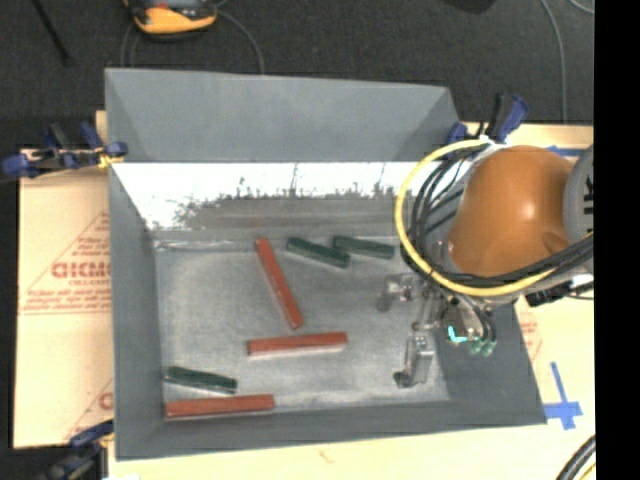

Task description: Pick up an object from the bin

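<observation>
My gripper (403, 330) hangs low over the bin's right side, close to the right wall. It is open, with one metal fingertip (394, 293) farther back, the other fingertip (410, 369) nearer the front, and only bare floor between them. The closest thing is a red flat bar (297, 344) lying level on the floor just left of the gripper. A second red bar (278, 283) lies slanted behind it. Two dark green bars (319, 252) (364, 247) rest near the back wall, up and left of the gripper.
In the front left corner lie a third red bar (219, 405) and a short dark green bar (201, 379). The arm's orange dome and looped cables overhang the bin's right wall. Bare floor surrounds the gripper.
</observation>
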Robot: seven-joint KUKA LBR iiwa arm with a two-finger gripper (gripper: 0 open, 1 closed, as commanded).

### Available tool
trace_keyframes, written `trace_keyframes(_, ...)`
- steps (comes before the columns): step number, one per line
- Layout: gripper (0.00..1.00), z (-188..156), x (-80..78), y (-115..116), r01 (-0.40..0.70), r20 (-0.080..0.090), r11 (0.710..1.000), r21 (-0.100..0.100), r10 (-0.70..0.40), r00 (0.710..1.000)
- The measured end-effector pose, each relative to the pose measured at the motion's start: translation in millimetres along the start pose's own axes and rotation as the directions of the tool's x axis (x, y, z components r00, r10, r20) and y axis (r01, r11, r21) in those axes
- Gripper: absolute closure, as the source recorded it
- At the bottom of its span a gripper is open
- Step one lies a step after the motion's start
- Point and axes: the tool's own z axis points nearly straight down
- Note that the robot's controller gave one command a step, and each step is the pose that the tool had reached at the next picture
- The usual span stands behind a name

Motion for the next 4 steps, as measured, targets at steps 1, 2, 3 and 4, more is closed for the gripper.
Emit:
trace_keyframes(1,0.00,-3.2,-1.6,-0.1,0.001,0.007,1.000,0.001,-0.001,1.000)
trace_keyframes(2,0.00,39.4,-4.6,13.9,-0.058,0.015,0.998,-0.001,0.058,0.998)
trace_keyframes(3,0.00,107.0,-22.2,42.6,-0.048,0.012,0.999,-0.001,0.048,0.999)
trace_keyframes(4,1.00,141.2,-21.8,40.2,-0.083,0.007,0.997,-0.001,0.083,0.996)
